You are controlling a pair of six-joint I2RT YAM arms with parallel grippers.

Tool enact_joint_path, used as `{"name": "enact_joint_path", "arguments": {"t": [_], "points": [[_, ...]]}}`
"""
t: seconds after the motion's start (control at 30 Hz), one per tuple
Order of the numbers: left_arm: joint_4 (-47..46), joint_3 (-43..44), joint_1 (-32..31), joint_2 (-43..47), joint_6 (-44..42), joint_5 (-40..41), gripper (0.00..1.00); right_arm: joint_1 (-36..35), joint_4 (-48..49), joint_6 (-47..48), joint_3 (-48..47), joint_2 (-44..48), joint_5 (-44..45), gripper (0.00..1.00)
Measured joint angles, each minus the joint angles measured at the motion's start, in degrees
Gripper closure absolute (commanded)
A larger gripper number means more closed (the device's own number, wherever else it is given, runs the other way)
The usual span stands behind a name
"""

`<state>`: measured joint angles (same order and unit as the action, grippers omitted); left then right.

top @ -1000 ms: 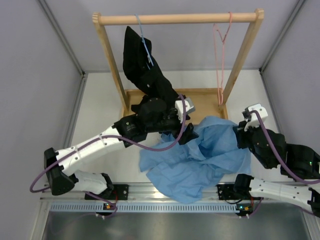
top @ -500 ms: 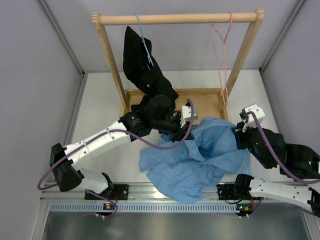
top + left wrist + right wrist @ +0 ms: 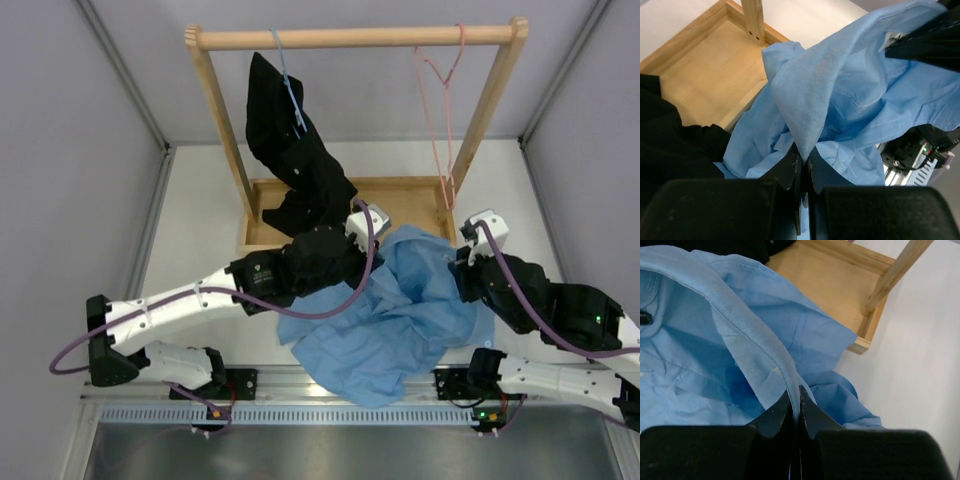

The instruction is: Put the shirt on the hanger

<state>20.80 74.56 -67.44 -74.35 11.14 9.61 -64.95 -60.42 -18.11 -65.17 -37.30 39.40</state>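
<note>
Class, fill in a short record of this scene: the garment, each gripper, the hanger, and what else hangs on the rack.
garment: light blue wrinkled button-up shirt, bunched between the arms, reaching the wooden rack base
left gripper: shut on a fold of the shirt
right gripper: shut on a shirt edge
hanger: thin pink wire hanger, bare, hooked on the wooden rail
also hanging: black shirt on a thin light-blue hanger
task status: shirt not yet on hanger

The left fingers [image 3: 789, 175], wide apart a second ago, have pinched shut on a raised fold of the shirt [image 3: 400, 320]. The right arm [image 3: 530, 295] has shifted inward, pulling the cloth's right edge in. The hanger [image 3: 441, 110] has swung round, showing more of its triangle
</note>
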Motion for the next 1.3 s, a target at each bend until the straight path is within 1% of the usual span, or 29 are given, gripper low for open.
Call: {"name": "enact_joint_path", "arguments": {"t": [0.03,0.07,0.1,0.13,0.17,0.23,0.27,0.33,0.43,0.47,0.57,0.6,0.63,0.7,0.73,0.77,0.83,0.93,0.97,1.0,1.03,1.13,1.17,1.23,1.27,1.3], "points": [[0.0,-0.4,-2.0,0.5,0.9,3.4,1.0,0.0,0.0,-0.1,0.0,-0.3,-0.6,0.92],[0.0,-0.6,-3.6,0.8,1.6,6.4,1.0,0.0,0.0,-0.2,0.0,-0.7,-1.3,0.85],[-0.1,-0.8,-4.7,0.8,2.3,8.7,1.0,0.0,0.1,-0.4,0.0,-1.0,-1.9,0.8],[-0.1,-1.1,-5.1,0.7,2.9,10.8,1.0,0.0,0.0,-0.6,-0.1,-1.2,-2.4,0.71],[0.0,-1.3,-5.1,0.7,3.3,12.3,1.0,0.0,0.1,-0.9,-0.2,-1.4,-2.7,0.56],[0.4,-1.4,-4.8,-0.1,4.0,15.1,1.0,0.0,-0.2,-0.8,-1.0,-1.4,-3.3,0.53],[0.4,-1.4,-4.5,-0.6,4.0,15.6,1.0,0.0,-0.3,-0.5,-2.1,-1.3,-3.6,0.49],[0.6,-1.2,-4.2,-1.8,4.0,15.7,1.0,0.0,-0.4,-0.2,-5.1,-1.3,-3.9,0.45],[0.8,-1.1,-3.1,-3.5,4.2,14.6,1.0,0.0,-0.3,0.8,-11.2,-1.5,-3.5,0.32],[0.8,-1.1,-2.5,-3.9,4.4,14.1,1.0,0.0,-0.2,1.2,-13.4,-1.9,-2.8,0.27],[0.8,-1.1,-1.0,-4.3,5.6,13.3,1.0,0.0,-0.2,3.6,-19.9,-5.0,2.8,0.2],[0.7,-1.1,-0.7,-4.3,6.0,13.2,1.0,0.3,-0.4,4.7,-22.4,-7.0,5.1,0.19],[0.7,-1.1,-0.5,-4.3,6.4,12.8,1.0,1.0,-0.2,5.9,-25.0,-9.6,6.8,0.19],[0.7,-1.0,-0.5,-4.6,6.9,12.0,1.0,3.9,-0.4,8.7,-30.7,-14.9,7.4,0.16],[0.7,-1.0,-0.5,-4.8,7.1,11.6,1.0,6.9,-0.1,10.1,-33.9,-17.7,6.4,0.12],[0.7,-1.0,-0.5,-5.0,7.4,11.2,1.0,10.5,0.1,11.6,-36.9,-20.3,4.8,0.11],[0.7,-1.0,-0.5,-5.3,8.1,10.8,1.0,18.3,0.6,14.4,-42.0,-25.1,-0.2,0.1],[0.5,-1.1,-0.5,-5.4,9.0,10.8,1.0,25.7,0.6,16.2,-45.4,-30.0,-7.7,0.13],[0.3,-1.1,-0.5,-5.4,9.4,10.8,1.0,27.7,0.6,16.7,-46.0,-31.4,-10.9,0.17],[0.2,-1.1,-0.5,-5.4,9.6,10.8,1.0,29.5,0.7,16.9,-46.2,-32.6,-13.7,0.19],[0.2,-1.1,-0.5,-5.4,9.8,10.8,1.0,31.7,0.7,17.1,-46.2,-34.1,-16.1,0.26],[0.1,-1.2,-0.5,-5.2,9.8,10.1,1.0,37.2,0.7,17.8,-46.2,-38.3,-23.6,0.36],[-0.2,-1.4,-0.5,-4.9,9.8,9.9,1.0,38.4,0.7,17.9,-46.2,-39.2,-25.5,0.43],[-0.4,-2.2,-0.6,-4.1,9.8,9.8,1.0,40.6,0.7,18.2,-46.2,-40.9,-29.2,0.49],[-0.6,-2.7,-0.6,-3.6,9.8,9.7,1.0,41.2,0.7,18.3,-46.2,-41.4,-30.7,0.54],[-0.6,-3.0,-0.6,-3.2,9.8,9.7,1.0,41.6,0.7,18.4,-46.2,-41.7,-31.8,0.56]]}}
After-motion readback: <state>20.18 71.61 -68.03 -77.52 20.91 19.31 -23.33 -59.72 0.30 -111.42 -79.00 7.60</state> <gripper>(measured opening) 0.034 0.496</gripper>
